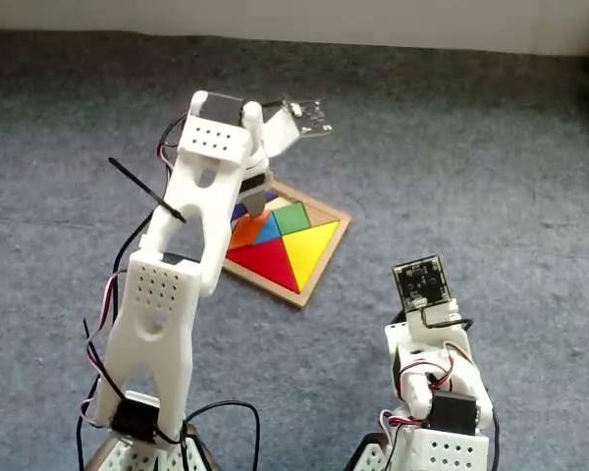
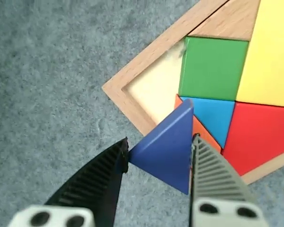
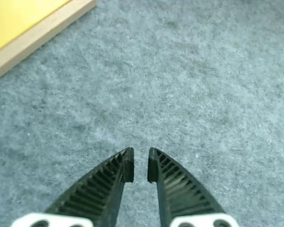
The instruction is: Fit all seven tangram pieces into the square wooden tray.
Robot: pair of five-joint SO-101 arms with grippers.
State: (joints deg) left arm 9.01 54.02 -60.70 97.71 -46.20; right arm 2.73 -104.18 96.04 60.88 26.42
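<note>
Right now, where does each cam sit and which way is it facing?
High view: fixed above the table, looking down on the wooden tray on grey carpet; left arm over the tray, right arm beside it.
Left wrist view: on the left wrist, looking down past the left gripper, shut on the blue triangle, at the tray's unfilled corner.
Right wrist view: on the right wrist, looking down past the right gripper at carpet and a strip of tray edge.
Shared: all three catch the tray and its yellow triangle.
</note>
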